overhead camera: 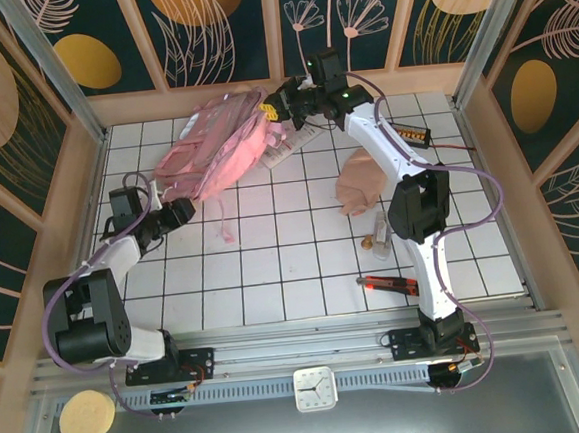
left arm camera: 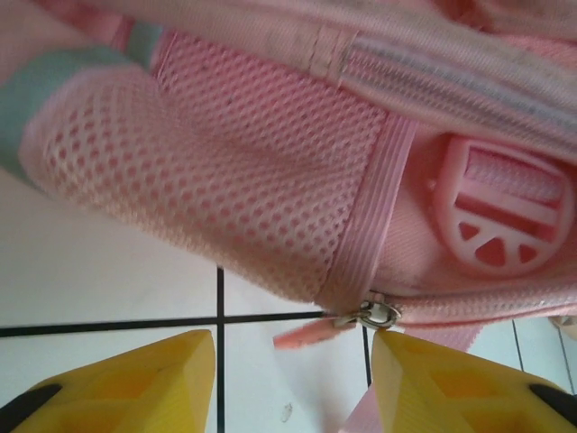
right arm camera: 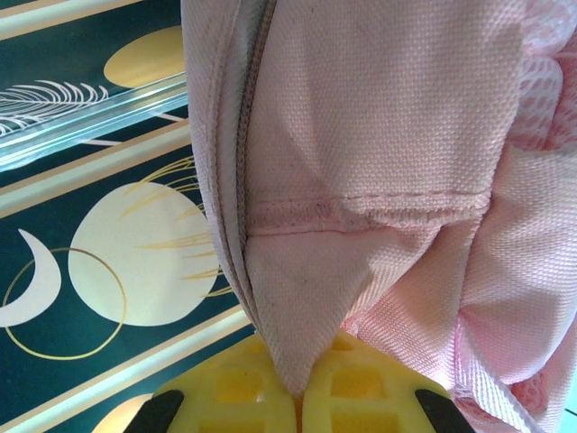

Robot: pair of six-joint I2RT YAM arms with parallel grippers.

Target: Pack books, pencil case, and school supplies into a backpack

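Note:
The pink backpack [overhead camera: 219, 147] lies at the back left of the table, its top end lifted. My right gripper [overhead camera: 279, 107] is shut on a fold of the backpack's fabric [right arm camera: 306, 298], pinched between the yellow fingers [right arm camera: 243, 392]. My left gripper [overhead camera: 182, 211] stands open at the bag's near left edge. In the left wrist view, the pink zipper tab [left arm camera: 311, 331] and its metal slider [left arm camera: 377, 314] lie just ahead of the gap between the fingertips [left arm camera: 144, 379], below the mesh pocket [left arm camera: 243, 180]. The pale-pink pencil case [overhead camera: 360, 186] lies right of centre. A white printed supply [overhead camera: 289, 148] pokes out from under the bag. The books are hidden.
Small pale pieces [overhead camera: 376, 235] lie near the right arm. A red and black tool [overhead camera: 390, 284] rests at the front right. A black wired box [overhead camera: 413, 132] sits at the back right. Wooden walls close in the white gridded table [overhead camera: 274, 268].

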